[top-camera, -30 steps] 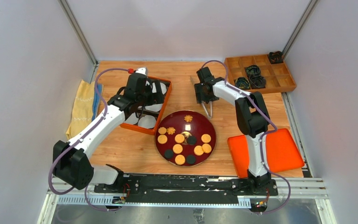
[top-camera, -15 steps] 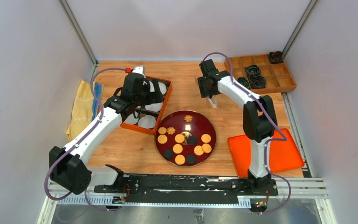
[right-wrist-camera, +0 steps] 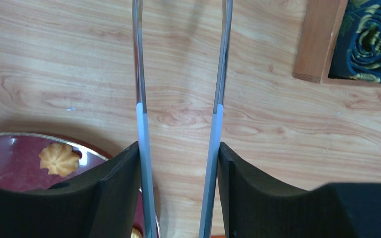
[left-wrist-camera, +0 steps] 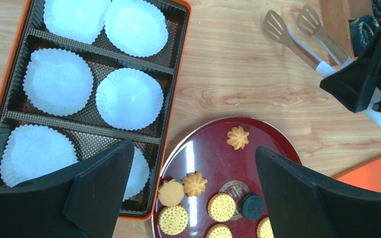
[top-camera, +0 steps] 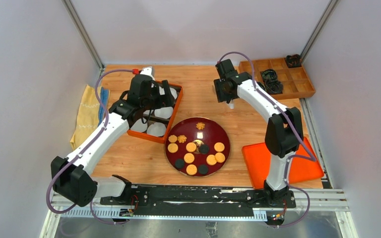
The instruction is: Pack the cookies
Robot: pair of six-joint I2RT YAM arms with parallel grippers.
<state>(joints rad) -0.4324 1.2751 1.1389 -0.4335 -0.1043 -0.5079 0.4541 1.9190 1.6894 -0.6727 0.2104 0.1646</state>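
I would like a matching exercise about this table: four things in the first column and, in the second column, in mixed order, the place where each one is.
Things
1. tongs
2. paper cups
3. cookies
4. yellow cloth

Places
A. on the dark red plate
B. at the left edge of the table
C. in the orange box
D. between the fingers of the right gripper

Pairs: 1-D, 2-C, 3-A, 4-B
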